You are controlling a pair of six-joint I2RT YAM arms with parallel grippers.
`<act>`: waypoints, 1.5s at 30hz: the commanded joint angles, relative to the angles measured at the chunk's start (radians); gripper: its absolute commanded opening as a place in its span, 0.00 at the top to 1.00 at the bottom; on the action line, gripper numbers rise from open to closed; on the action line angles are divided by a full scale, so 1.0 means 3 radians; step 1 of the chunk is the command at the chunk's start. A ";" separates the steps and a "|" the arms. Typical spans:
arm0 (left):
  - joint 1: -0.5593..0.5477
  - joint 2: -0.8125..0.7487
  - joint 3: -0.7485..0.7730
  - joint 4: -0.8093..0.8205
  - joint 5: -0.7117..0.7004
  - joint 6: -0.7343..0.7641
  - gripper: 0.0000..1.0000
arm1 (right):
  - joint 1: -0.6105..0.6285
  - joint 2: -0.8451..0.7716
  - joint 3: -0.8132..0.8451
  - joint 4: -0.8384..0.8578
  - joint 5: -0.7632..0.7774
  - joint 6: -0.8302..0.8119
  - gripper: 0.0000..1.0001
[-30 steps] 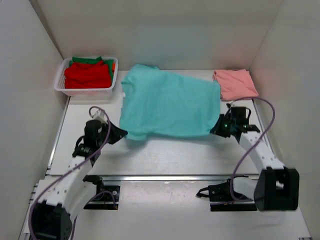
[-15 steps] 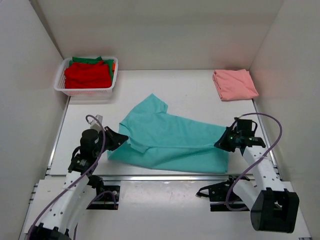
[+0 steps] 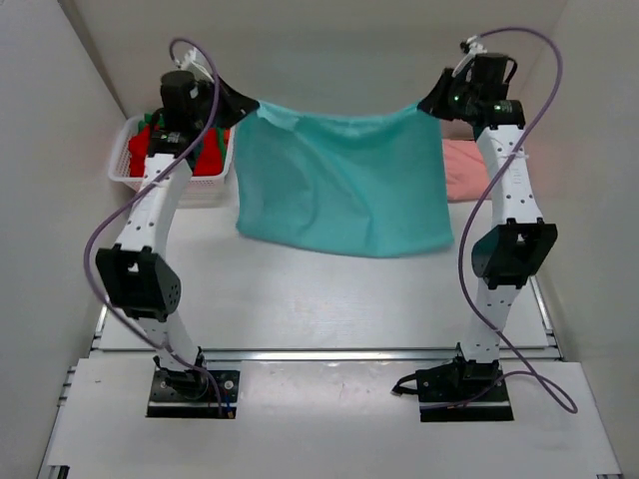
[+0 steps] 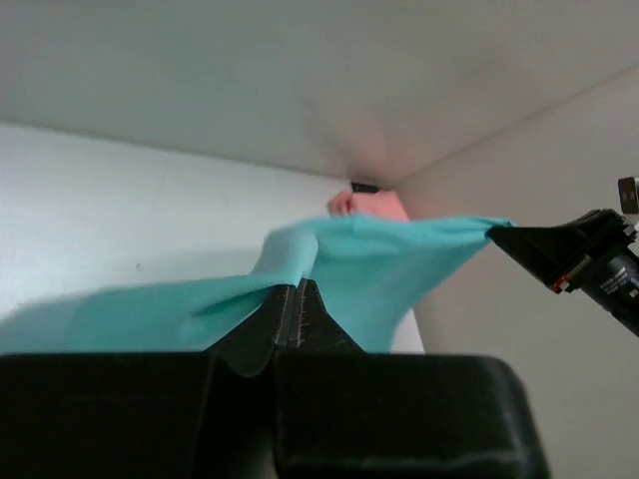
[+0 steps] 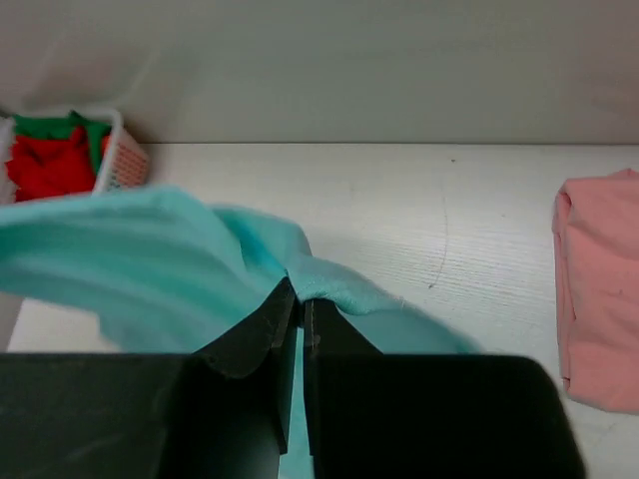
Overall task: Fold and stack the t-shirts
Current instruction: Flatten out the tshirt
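Note:
The teal t-shirt hangs stretched in the air between both raised arms, its lower edge just above the table. My left gripper is shut on its upper left corner, and the cloth leaves the closed fingertips. My right gripper is shut on the upper right corner; teal cloth bunches at the pinched jaws. A folded salmon pink t-shirt lies at the back right, also seen as a pink t-shirt on the table. Red and green t-shirts sit in the basket.
The white mesh basket stands at the back left, partly behind the left arm. White walls close the cell at left, right and back. The white table stretches beneath the hanging shirt, with the arm bases at its near edge.
Both arms have swung up and back from low over the table, lifting the teal t-shirt off the surface so it now hangs spread between them.

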 commanded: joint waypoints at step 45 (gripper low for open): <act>0.0008 -0.2369 -0.3925 0.0779 -0.0279 0.0228 1.00 | -0.0494 -0.2420 -0.4709 0.0905 -0.0240 0.0139 1.00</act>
